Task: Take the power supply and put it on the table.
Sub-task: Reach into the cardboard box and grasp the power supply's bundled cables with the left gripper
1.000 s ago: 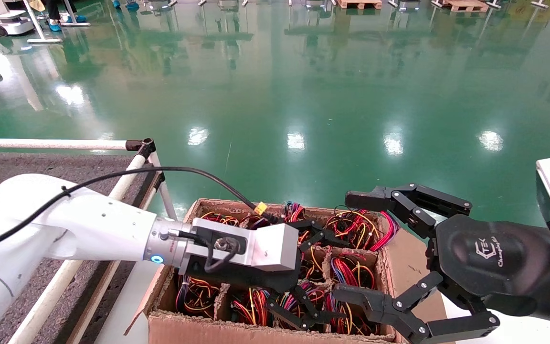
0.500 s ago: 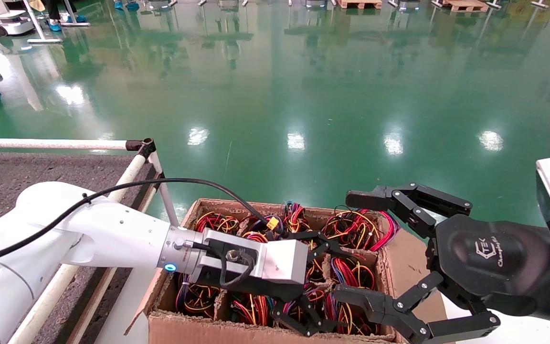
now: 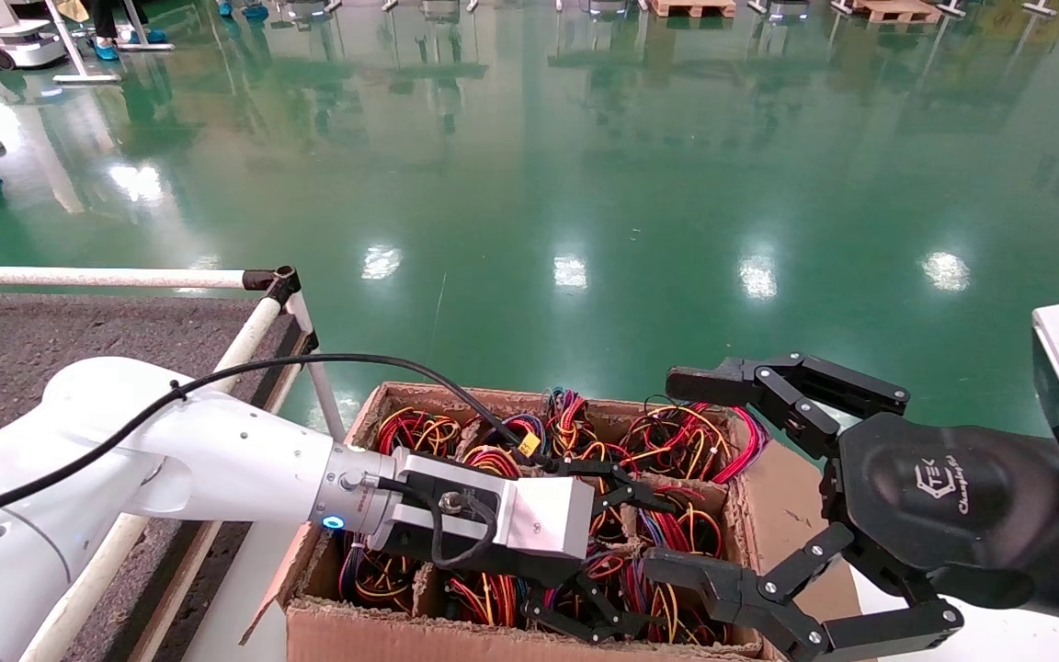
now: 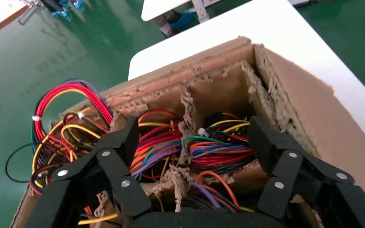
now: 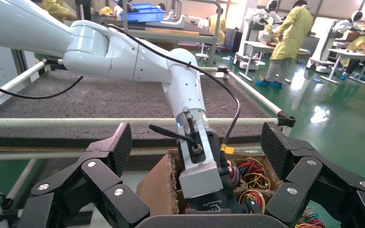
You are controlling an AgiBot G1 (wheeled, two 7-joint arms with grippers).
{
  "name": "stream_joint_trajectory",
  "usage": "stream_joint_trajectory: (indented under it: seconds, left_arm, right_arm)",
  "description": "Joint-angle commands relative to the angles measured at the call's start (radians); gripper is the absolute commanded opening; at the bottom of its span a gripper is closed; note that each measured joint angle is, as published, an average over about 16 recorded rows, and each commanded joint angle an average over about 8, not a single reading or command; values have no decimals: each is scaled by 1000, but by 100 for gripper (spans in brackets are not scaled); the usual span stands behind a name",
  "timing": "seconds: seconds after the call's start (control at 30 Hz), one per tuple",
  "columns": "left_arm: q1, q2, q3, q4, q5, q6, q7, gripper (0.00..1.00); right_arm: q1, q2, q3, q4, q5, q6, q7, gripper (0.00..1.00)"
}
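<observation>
The power supply is hidden; only coils of coloured wire [image 4: 218,147] show in the compartments of a cardboard box [image 3: 419,634]. My left gripper [image 3: 626,561] is lowered into the box's near middle compartments, and it is open. In the left wrist view the left gripper [image 4: 193,137] straddles a torn cardboard divider [image 4: 186,118], with a wire coil on each side between the fingers and nothing held. My right gripper [image 3: 677,471] hangs open and empty over the box's right side. The dark grey table [image 3: 33,322] lies to the left.
White tube rails [image 3: 254,336] with black joints edge the table beside the box. The box stands on a smooth white surface [image 3: 235,598]. Glossy green floor [image 3: 585,184] stretches beyond. People and workbenches [image 5: 290,33] stand far behind the table.
My left gripper has moved down and a little to the right, deeper into the box's compartments. The right gripper has stayed where it was.
</observation>
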Motion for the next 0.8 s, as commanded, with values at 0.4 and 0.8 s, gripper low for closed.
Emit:
stream_joint_trajectory:
  seconds: [0.4,0.8]
  left_arm:
    - [-5,0,57,-5,-36,-27,6,0]
    - [-6,-5,89,48,-70,5,26,0]
  right_arm:
    - [0,0,0,0,0,0,0,100]
    - [0,0,0,0,0,0,0,100]
